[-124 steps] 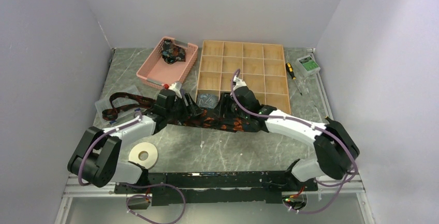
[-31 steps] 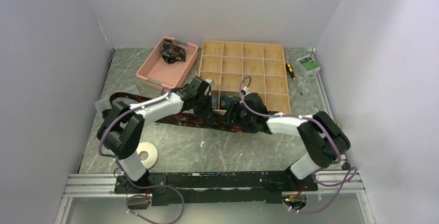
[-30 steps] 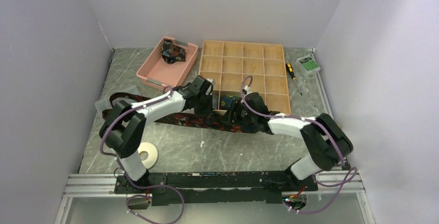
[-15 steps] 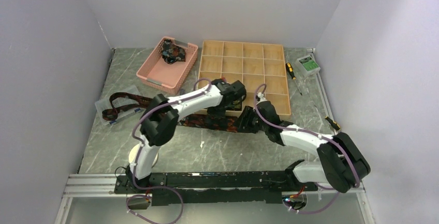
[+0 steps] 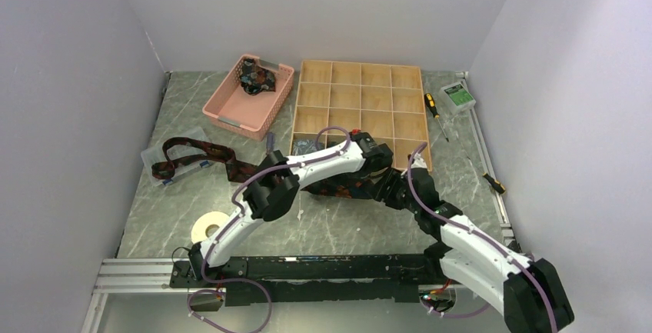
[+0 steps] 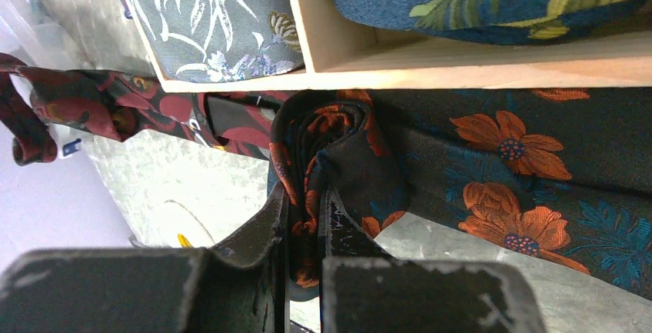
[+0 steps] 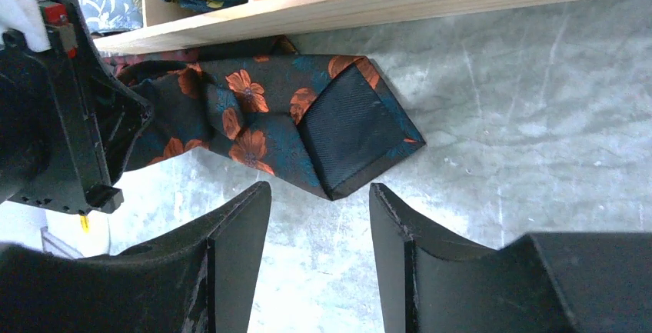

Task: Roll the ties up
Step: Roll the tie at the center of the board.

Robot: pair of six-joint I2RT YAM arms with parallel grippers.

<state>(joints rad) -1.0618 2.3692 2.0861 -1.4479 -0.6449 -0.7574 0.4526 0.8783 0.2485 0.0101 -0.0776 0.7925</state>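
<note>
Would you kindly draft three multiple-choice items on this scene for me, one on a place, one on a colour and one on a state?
1. Where does the white tape ring lie?
A. in the pink basket
B. on the table, near its front left corner
C. against the back wall

2. What colour are the big flowers on the dark tie beside the wooden tray?
A. white
B. orange
C. pink

3. How is the left pincer?
A. wide open above the table
B. out of sight
C. shut on the tie's rolled part

Answers:
1 B: the ring lies on bare tabletop at that corner.
2 B: the left wrist view shows orange blooms.
3 C: it pinches the rolled fabric.
</note>
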